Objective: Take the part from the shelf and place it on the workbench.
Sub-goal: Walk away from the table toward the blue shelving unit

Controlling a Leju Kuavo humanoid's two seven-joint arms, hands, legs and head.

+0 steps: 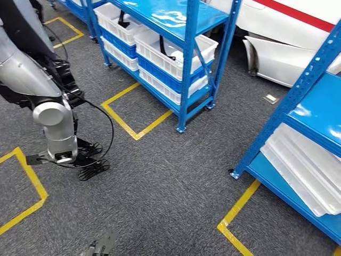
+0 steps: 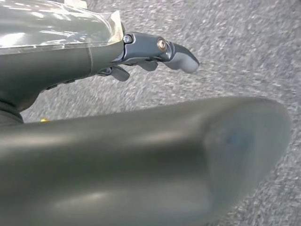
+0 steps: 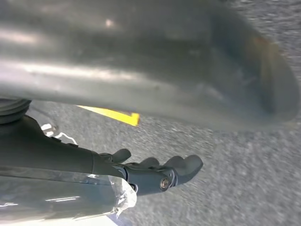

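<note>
The robot's dark grey left arm hangs over grey carpet marked with yellow tape lines. Its left hand hangs with dark fingers spread apart, holding nothing. In the right wrist view the right hand has its fingers stretched out over the carpet, with nothing in them. Ahead stands a blue metal shelf rack carrying white plastic bins on its lower levels. Which item there is the part cannot be told. A second blue rack holds flat white trays on its bottom shelf.
</note>
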